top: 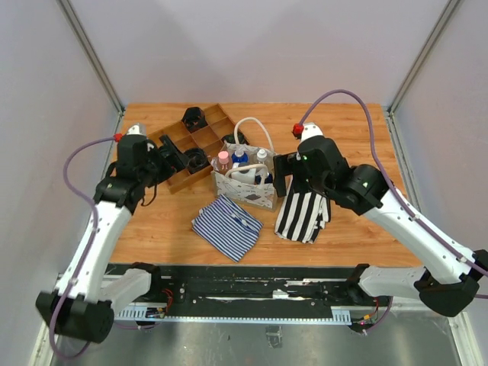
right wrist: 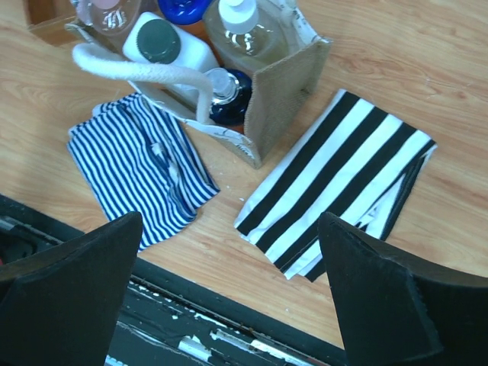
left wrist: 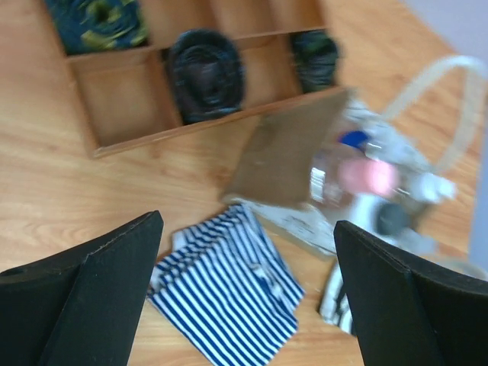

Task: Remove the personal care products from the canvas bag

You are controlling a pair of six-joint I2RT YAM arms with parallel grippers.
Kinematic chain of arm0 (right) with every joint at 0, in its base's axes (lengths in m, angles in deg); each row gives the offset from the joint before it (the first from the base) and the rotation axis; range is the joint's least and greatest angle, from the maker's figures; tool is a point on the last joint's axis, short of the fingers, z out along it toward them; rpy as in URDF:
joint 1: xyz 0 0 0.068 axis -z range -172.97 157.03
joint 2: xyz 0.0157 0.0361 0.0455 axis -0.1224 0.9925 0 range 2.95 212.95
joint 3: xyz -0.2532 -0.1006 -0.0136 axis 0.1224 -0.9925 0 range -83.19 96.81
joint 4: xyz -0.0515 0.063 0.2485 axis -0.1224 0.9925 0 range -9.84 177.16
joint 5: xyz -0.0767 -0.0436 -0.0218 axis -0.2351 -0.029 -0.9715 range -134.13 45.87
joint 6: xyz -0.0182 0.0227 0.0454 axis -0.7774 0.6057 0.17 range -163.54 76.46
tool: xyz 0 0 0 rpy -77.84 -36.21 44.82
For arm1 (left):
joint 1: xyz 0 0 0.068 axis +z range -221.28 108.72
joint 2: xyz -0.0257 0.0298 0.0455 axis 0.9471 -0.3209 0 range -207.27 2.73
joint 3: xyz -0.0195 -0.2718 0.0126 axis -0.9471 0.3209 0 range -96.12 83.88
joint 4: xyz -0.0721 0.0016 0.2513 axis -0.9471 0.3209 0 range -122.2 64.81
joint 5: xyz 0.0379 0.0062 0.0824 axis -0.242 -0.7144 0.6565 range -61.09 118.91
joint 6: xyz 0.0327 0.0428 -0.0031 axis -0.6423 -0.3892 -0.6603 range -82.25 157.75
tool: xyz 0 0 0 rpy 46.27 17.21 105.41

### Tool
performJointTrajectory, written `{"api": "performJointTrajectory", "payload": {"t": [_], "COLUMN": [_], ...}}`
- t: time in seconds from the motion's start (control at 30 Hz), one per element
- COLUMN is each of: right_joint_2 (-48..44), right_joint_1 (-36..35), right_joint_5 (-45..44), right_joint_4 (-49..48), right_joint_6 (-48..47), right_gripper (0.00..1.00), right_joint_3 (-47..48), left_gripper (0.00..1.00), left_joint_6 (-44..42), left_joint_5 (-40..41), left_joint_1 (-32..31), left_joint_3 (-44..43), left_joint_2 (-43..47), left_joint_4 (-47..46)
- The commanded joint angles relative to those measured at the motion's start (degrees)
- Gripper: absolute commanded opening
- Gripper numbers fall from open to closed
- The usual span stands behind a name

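Observation:
The canvas bag [top: 255, 197] stands upright mid-table with its white rope handles up. Inside are several personal care products: a pink-capped bottle [top: 223, 158], a blue-capped one [top: 239, 157], a white-capped one [top: 261, 155] and a white bottle [top: 245, 174]. My left gripper [top: 174, 157] is open and empty, to the left of the bag over the tray. My right gripper [top: 280, 181] is open and empty, close to the bag's right side. The left wrist view is blurred; it shows the bag [left wrist: 293, 152] and pink cap [left wrist: 367, 177] beyond the gripper [left wrist: 248, 223]. The right wrist view shows the bag [right wrist: 284, 90], a dark-capped white bottle [right wrist: 162, 43] and a clear bottle [right wrist: 242, 23] above the gripper [right wrist: 230, 221].
A compartmented wooden tray [top: 200, 142] with black objects lies behind the bag on the left. A blue striped cloth [top: 226, 225] lies in front of the bag. A black-and-white striped cloth [top: 301, 215] lies at its right, under my right arm. The table's front edge [right wrist: 229, 305] is near.

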State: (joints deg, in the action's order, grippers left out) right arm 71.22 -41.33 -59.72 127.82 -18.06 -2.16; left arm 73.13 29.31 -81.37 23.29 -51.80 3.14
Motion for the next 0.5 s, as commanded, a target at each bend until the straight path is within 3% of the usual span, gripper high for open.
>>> {"api": "performJointTrajectory", "payload": {"t": [0.0,0.17,0.47], "right_joint_2": [-2.77,-5.59,-8.30], "right_joint_1": [-0.60,-1.29,-1.39], "right_joint_5": [5.32,6.85,7.46], "right_joint_4": [-3.57,-3.85,-5.88], "right_joint_6": [1.70,3.44,5.15], "right_gripper": [0.99,0.99,0.99], "right_joint_3": [-3.13,-6.17,-10.00], "left_gripper": [1.00,1.00,1.00], "left_joint_6": [5.43,9.41,5.68], "left_joint_5": [5.65,10.23,8.69], "left_joint_1": [4.86,5.88,5.87], "left_joint_3": [4.50,3.33,-13.37], "left_joint_2": [-12.13,-22.06,-44.35], "left_joint_4": [-4.47,-9.99,-6.21]}}
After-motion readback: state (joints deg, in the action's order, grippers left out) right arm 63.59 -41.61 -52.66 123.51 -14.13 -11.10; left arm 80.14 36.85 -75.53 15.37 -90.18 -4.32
